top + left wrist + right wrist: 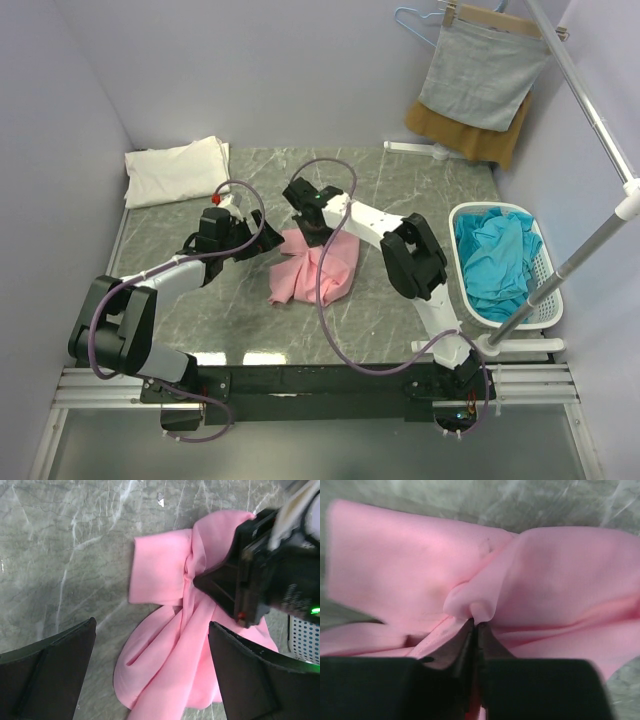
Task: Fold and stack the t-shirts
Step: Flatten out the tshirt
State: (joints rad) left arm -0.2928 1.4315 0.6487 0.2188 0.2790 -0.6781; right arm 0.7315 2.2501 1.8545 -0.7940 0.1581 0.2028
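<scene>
pink t-shirt (315,268), teal shirts (495,255), grey marble table (400,180)

Both arms reach in over mid-table.
Left gripper (152,625) jaws wide open, low; right gripper (475,625) tips clamped on shirt (395,560).

Top view high, looking down; wrist views close, both sharing pink t-shirt (170,665)

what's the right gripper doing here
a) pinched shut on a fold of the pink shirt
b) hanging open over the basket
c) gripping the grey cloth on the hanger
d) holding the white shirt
a: in the right wrist view the right gripper has its fingers closed together on a bunched fold of the pink shirt.
</scene>
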